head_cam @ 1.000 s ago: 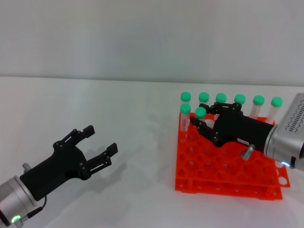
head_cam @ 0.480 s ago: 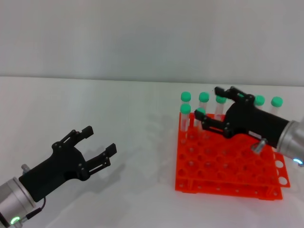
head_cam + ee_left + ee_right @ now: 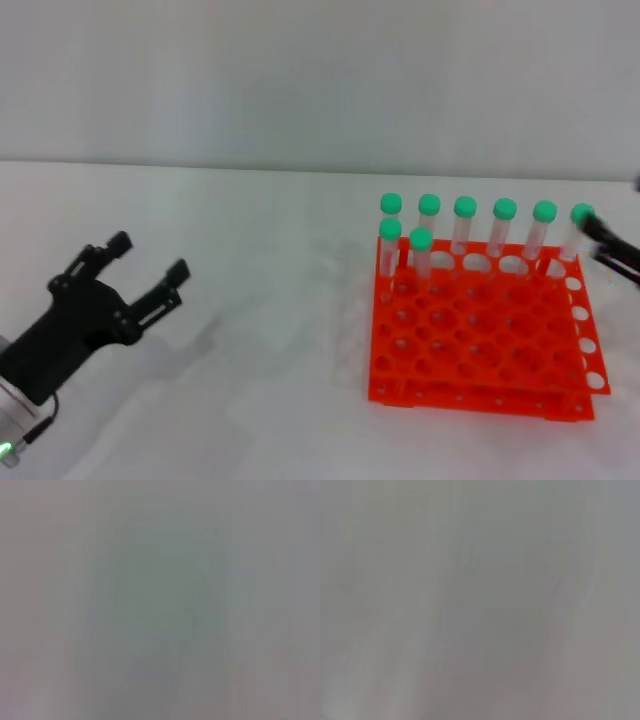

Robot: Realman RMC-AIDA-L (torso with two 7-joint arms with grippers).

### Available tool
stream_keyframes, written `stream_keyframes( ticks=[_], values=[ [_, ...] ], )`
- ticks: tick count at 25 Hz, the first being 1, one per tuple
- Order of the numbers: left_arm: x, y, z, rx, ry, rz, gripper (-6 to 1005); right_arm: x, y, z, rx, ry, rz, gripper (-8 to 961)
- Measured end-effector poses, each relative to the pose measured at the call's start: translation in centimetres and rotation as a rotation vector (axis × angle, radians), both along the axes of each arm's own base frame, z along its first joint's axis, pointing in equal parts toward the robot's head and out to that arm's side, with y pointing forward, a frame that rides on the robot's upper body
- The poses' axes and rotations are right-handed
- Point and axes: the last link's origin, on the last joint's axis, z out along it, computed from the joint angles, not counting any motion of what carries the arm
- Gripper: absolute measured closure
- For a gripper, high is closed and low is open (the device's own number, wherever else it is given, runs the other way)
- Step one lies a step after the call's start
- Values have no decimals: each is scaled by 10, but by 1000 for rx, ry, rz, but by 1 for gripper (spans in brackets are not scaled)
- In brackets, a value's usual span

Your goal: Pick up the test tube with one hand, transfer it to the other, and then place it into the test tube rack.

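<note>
While a plain pale wall fills the far half of the head view, a smooth white tabletop (image 3: 260, 300) takes the near half, faint grey shadows lying on it beside the left gripper and the rack. Both wrist views show only a featureless grey blur, so nothing can be read from them. The test tube rack (image 3: 478, 345) – bright orange, two-tiered, its top a grid of round holes – sits on the table at right. Eight green-capped tubes stand upright in it, long axes vertical and caps up: six in a line along the far edge and two more just in front of that line at the rack's left end. Of those two, the test tube (image 3: 421, 251) nearer the rack's middle stands one hole in from the left edge, next to its neighbour (image 3: 390, 243), cap at about the same height, held by nothing. The left gripper (image 3: 144, 271) hovers over the table at near left, well apart from the rack, its two slim black fingers spread wide and empty, pointing toward the far right. The right gripper (image 3: 612, 247) shows only as dark prongs at the right edge of the head view, beside the rightmost tube (image 3: 577, 228) of the far row – its fingers are open.
</note>
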Motion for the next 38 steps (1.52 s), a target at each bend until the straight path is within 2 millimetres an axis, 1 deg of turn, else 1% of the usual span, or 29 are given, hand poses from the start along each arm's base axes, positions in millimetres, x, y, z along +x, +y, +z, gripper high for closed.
stream_keyframes(
  ticks=[2, 3, 4, 5, 6, 8, 11, 17, 24, 32, 38],
  values=[
    [-5, -1, 7, 91, -10, 38, 111, 17, -10, 11, 47, 7, -33, 107],
    [-5, -1, 7, 91, -10, 38, 111, 25, -16, 16, 70, 8, -52, 107],
    [-8, -2, 9, 121, -10, 52, 111, 40, -25, 25, 112, 16, -90, 107],
    [-9, -2, 11, 148, -15, 66, 111, 40, -25, 25, 112, 16, -90, 107],
    [-11, -2, 12, 176, -19, 85, 111, 49, -30, 30, 135, 27, -114, 107],
    [-14, -2, 15, 210, -23, 111, 111, 61, -39, 34, 167, 42, -141, 106],
    [-19, 1, 18, 242, -14, 150, 111, 72, -51, 35, 211, 44, -152, 106],
    [-19, 8, 15, 268, -18, 186, 111, 79, -61, 29, 249, 45, -160, 107],
    [-15, 14, 15, 300, -13, 183, 111, 81, -60, 23, 275, 35, -183, 108],
    [-16, 14, 12, 308, -20, 203, 111, 78, -57, 28, 311, 54, -172, 110],
    [-18, 16, 10, 299, -11, 221, 111, 77, -52, 25, 320, 42, -180, 110]
  ],
)
